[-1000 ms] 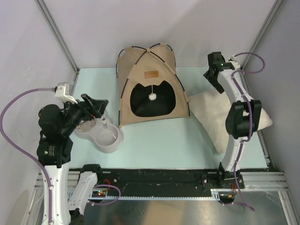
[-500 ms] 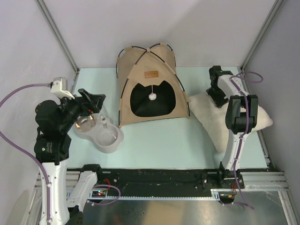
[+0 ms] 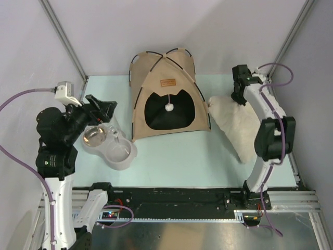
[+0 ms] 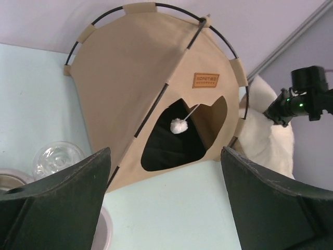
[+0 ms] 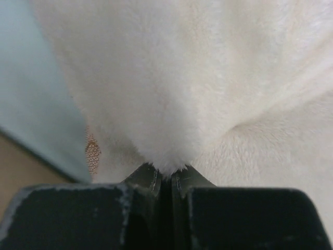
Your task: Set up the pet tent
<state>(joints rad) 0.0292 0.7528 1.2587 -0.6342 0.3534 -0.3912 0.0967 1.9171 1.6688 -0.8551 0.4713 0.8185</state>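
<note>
While the tan fabric pet tent [image 3: 156,86] already stands up, the right gripper [image 5: 165,176] pinches the cream fluffy pillow [image 3: 234,127], probably bound inside, left gripper [image 4: 166,208] spread empty.

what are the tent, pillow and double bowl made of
pet tent: matte tan cloth, probably canvas, over thin black poles. pillow: cream plush, fuzzy nap. double bowl: frosted grey plastic by its translucence; one shiny insert, probably steel.
</note>
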